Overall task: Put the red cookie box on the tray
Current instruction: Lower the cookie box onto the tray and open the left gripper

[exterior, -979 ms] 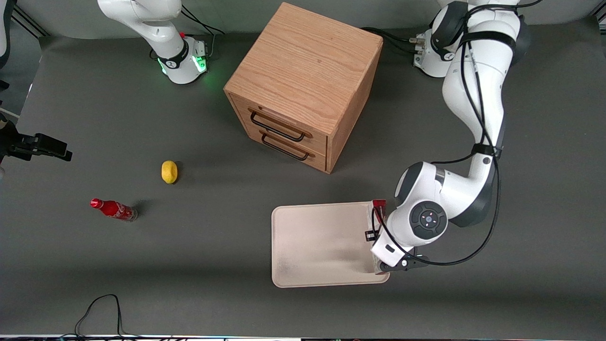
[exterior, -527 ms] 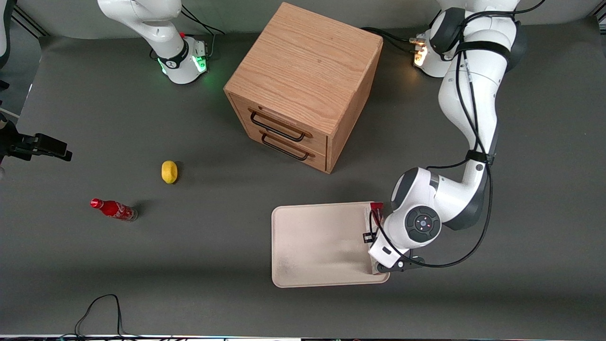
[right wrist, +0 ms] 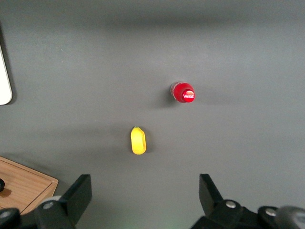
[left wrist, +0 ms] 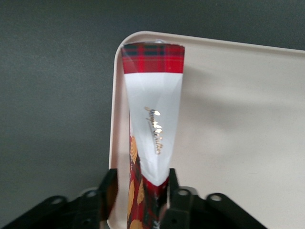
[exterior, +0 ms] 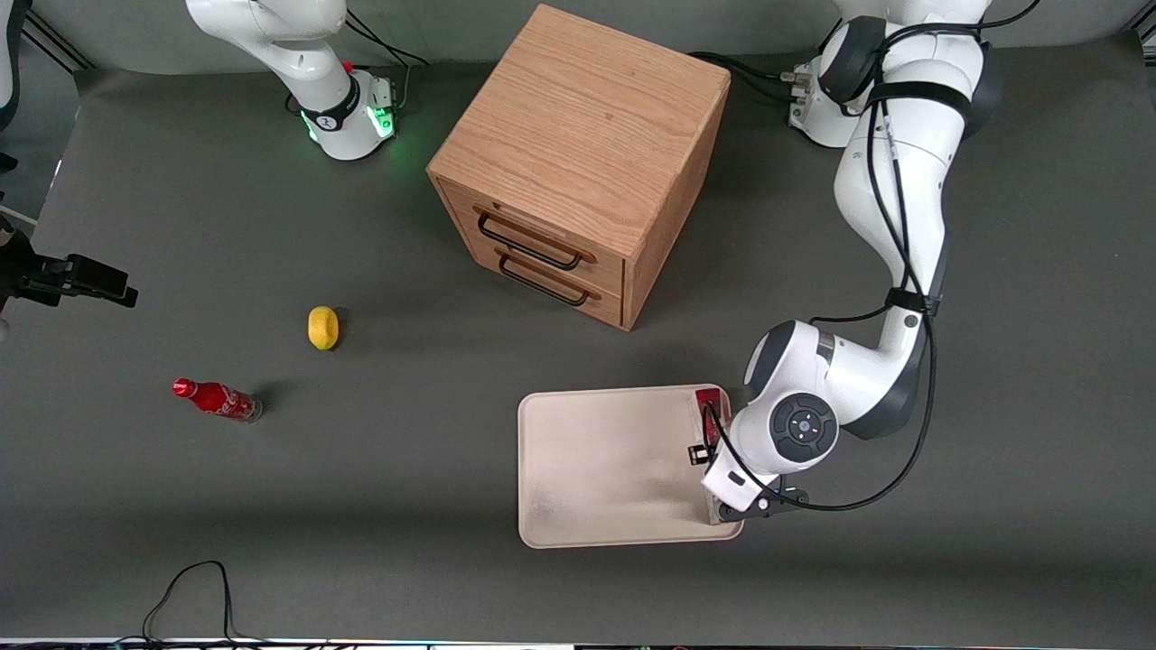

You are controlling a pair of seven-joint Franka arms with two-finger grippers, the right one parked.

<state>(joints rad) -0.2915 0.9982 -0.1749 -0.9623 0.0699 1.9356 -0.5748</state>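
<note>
Gripper (left wrist: 140, 191) fingers pinch the red cookie box (left wrist: 152, 119) at one end, at lower right of the front frame; its long axis runs along the tray (exterior: 596, 460) edge nearest the working arm.

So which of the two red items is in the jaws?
The red cookie box, clamped by the gripper over the tray; the red soda bottle stands untouched toward the parked arm's end.

Most of the tray (exterior: 596, 469) is left bare for passing, only its edge toward the working arm being occupied by the red cookie box (left wrist: 152, 119) clamped in the pincer (left wrist: 140, 191), while the wooden cabinet (exterior: 578, 162) is stood farther from the front camera.
</note>
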